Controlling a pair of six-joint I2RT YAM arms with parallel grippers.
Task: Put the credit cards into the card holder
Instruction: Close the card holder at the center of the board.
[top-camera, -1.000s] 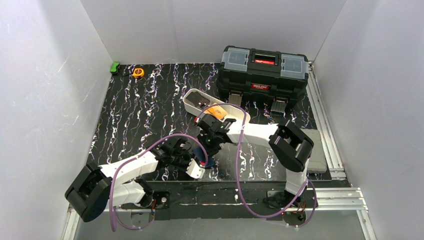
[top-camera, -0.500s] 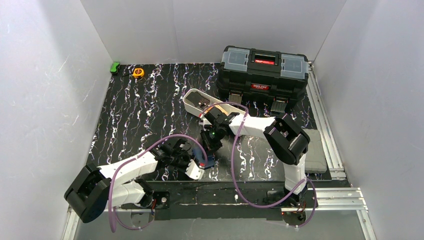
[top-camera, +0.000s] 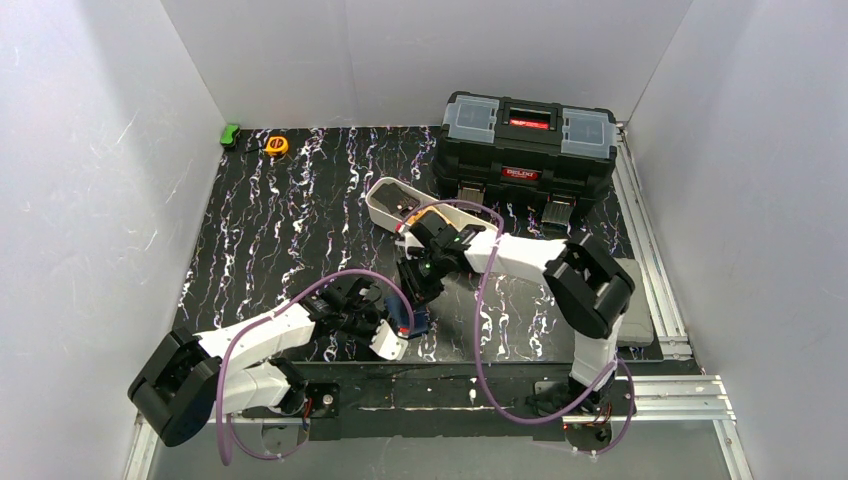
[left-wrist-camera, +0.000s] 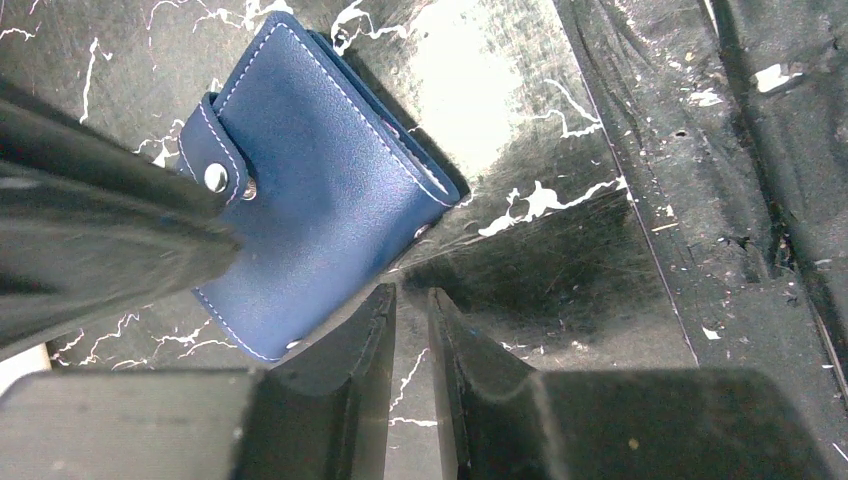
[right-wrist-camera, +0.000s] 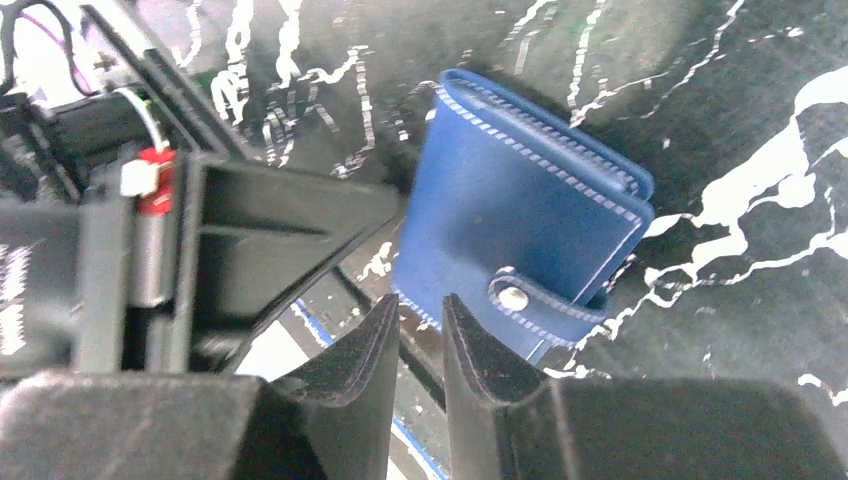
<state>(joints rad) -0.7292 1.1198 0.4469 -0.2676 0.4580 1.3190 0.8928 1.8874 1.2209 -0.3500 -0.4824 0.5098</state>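
Wallet (top-camera: 417, 321) lies closed on the black marbled table (top-camera: 290, 230), near the front edge, between the two arms; snap tab (left-wrist-camera: 215, 160) is unfastened.

Left gripper (left-wrist-camera: 411, 310) hangs just at the wallet's near corner; jaws narrow, a thin slit with bare table showing through, nothing held. Right gripper (right-wrist-camera: 420, 320) sits low at the wallet's tab side; jaws likewise narrow, nothing clearly pinched; a thin blue line runs under the slit, too unclear to name.

Around: long white tray (top-camera: 383, 203) just behind the right gripper; inside it a dark flat item (top-camera: 405, 207), too small to name, and an orange card (top-camera: 432, 214) showing as a sliver, partly covered by the right arm (top-camera: 515, 257); black toolbox (top-camera: 527, 145) behind the tray at the back right; yellow tape measure (top-camera: 277, 145) and small green object (top-camera: 231, 134) at the far left corner, well apart from the rest.

In the way: the grippers crowd the wallet from opposite sides, each in the other's path.

Views: the top view alone gives the tray, card, toolbox and far corner, but the wallet only as a small blue patch; the left wrist view shows the stitching and stud, with the right gripper a dark bulk overlapping the tab edge; the right wrist view shows the wallet's layered edge and the left gripper's black frame close beside it.
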